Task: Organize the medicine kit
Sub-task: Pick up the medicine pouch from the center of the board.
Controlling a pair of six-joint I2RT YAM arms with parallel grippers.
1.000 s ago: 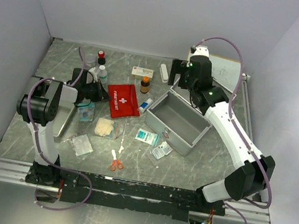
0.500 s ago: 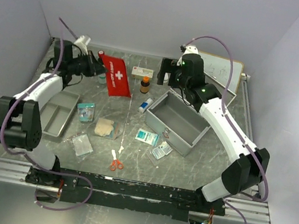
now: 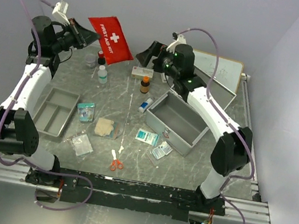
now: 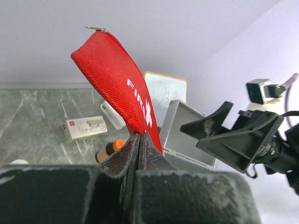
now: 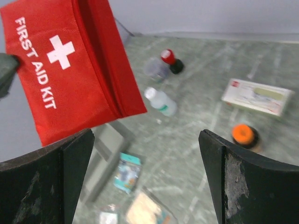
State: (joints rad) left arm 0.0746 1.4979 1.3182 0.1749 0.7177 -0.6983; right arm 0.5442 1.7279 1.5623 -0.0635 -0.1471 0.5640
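My left gripper (image 3: 86, 36) is shut on the middle of one edge of the red first aid pouch (image 3: 111, 38) and holds it high above the table's far left; the pouch also shows in the left wrist view (image 4: 117, 79) and the right wrist view (image 5: 70, 60). My right gripper (image 3: 152, 54) is open and empty, raised near the back, facing the pouch. The grey metal case (image 3: 179, 122) stands open at centre right, its lid (image 3: 222, 81) leaning back. A grey divider tray (image 3: 55, 112) lies at the left.
On the table: an amber bottle (image 3: 145, 84), a white box (image 3: 142, 72), small bottles (image 3: 102, 73), a tube (image 3: 145, 105), teal packets (image 3: 147, 137), gauze (image 3: 104, 127), plastic bags (image 3: 81, 144) and orange scissors (image 3: 116, 164). Walls close in on both sides.
My left arm has lifted the red pouch off the table, up and toward the back left. My right gripper has swung left from above the case toward the pouch.
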